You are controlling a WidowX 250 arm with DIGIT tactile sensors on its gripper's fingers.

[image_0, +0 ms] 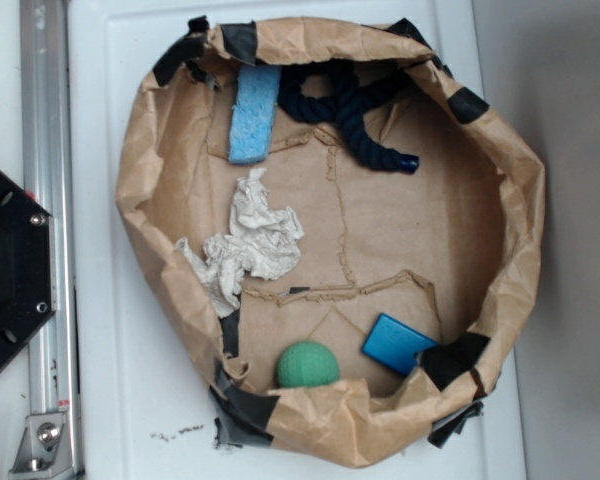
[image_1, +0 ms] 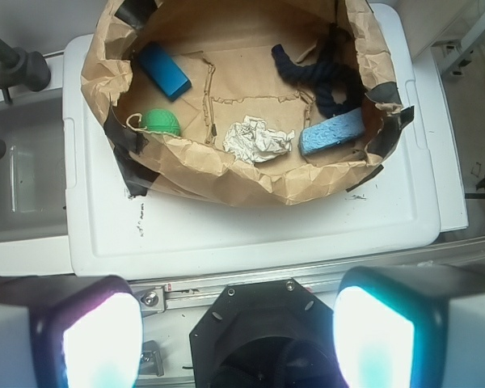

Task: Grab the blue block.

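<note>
The blue block (image_0: 399,343) is a small glossy deep-blue slab lying flat inside the brown paper basin (image_0: 510,180), near its lower right wall and just right of the green ball (image_0: 308,365). In the wrist view the blue block (image_1: 164,70) shows at the upper left, above the green ball (image_1: 161,122). My gripper (image_1: 238,335) hangs well back from the basin, over the black robot base, with its two pale pads wide apart and nothing between them. The exterior view does not show the gripper.
Inside the basin also lie a pale-blue sponge (image_0: 253,114), a navy rope (image_0: 355,105) and a crumpled white paper (image_0: 248,245). The basin stands on a white table (image_0: 140,400). A metal rail (image_0: 45,150) and the black base (image_0: 10,270) sit at the left.
</note>
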